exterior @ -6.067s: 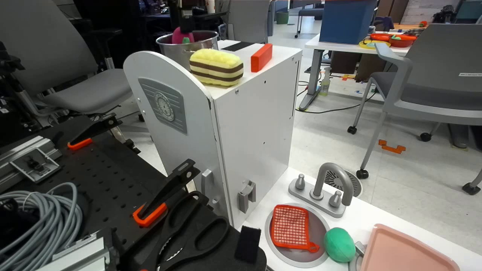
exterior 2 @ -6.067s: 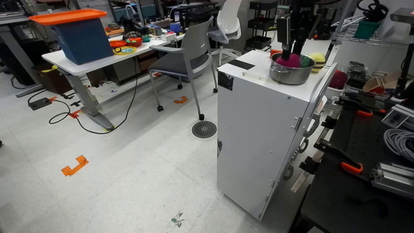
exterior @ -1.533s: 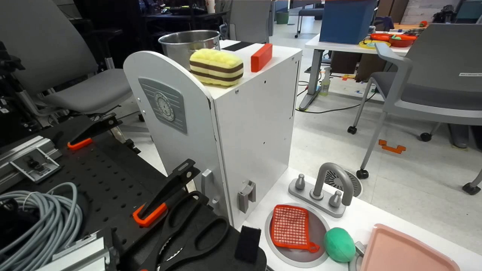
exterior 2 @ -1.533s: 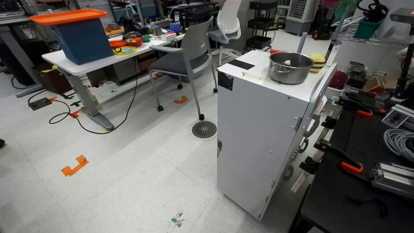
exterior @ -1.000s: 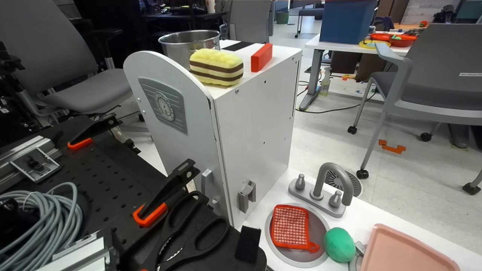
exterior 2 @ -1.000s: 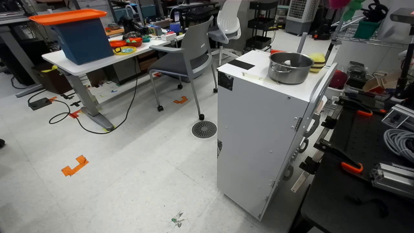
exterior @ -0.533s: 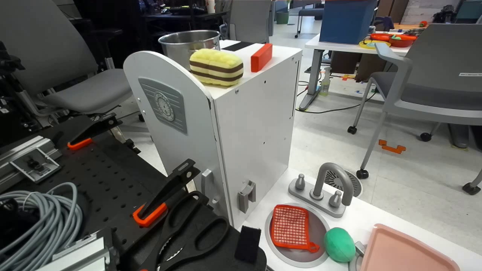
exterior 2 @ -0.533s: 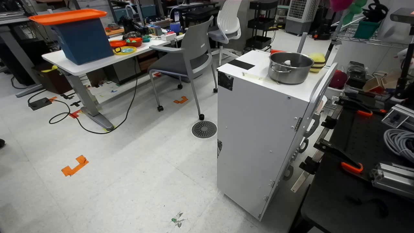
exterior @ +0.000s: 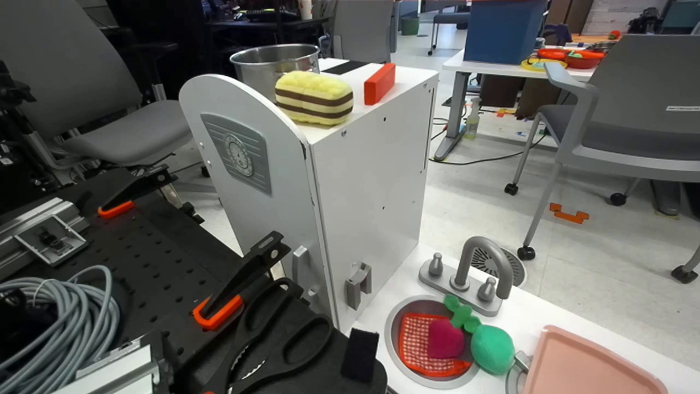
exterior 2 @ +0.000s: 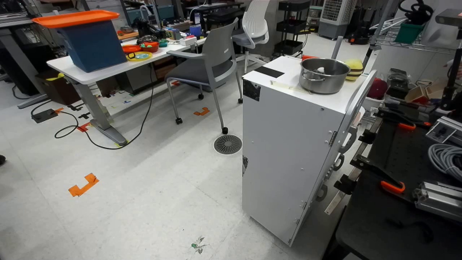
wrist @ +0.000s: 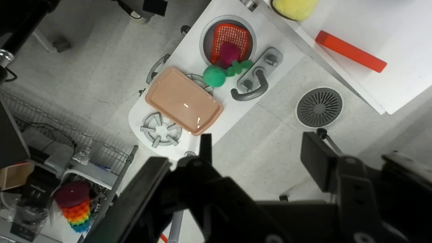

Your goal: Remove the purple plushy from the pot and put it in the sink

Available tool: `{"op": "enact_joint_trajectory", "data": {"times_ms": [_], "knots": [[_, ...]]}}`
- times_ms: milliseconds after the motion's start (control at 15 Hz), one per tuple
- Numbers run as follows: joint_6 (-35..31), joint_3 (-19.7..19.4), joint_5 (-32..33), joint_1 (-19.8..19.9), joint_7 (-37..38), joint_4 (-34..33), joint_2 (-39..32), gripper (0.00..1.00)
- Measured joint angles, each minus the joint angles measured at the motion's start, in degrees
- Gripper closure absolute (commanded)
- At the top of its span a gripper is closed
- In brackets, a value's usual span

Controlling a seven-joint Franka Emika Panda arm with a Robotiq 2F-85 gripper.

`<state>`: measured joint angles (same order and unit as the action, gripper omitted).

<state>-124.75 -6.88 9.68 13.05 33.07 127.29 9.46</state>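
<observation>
Your pincer is released — in the wrist view its fingers stand wide apart, with the floor showing in the gap. The purple plushy lies well apart from it: far beyond the fingertips in that view, and left of the gap's middle. You can see it inside the sink, which is set in the white tabletop; it rests over the red checked mitt, its green leaves stretching across the rim towards the grey faucet. Whether they touch the faucet's base, you cannot make out. In an exterior view you see the green round object just right of the leaves, between the sink and the pink tray. The pot stands upright on the white cabinet, well apart from the plushy — a small white thing shows inside it. Near the pot you also have the yellow striped sponge and, farther right in an exterior view, the red block.
</observation>
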Motion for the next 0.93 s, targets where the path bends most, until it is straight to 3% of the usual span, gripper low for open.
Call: {"op": "enact_joint_trajectory", "data": {"times_ms": [533, 933], "knots": [[-0.3, 2.41, 0.01, -3.25, -1.08, 1.52, 0.47, 0.0], [-1.18, 6.61, 0.82, -6.42, -3.36, 3.75, 4.93, 0.0]]}}
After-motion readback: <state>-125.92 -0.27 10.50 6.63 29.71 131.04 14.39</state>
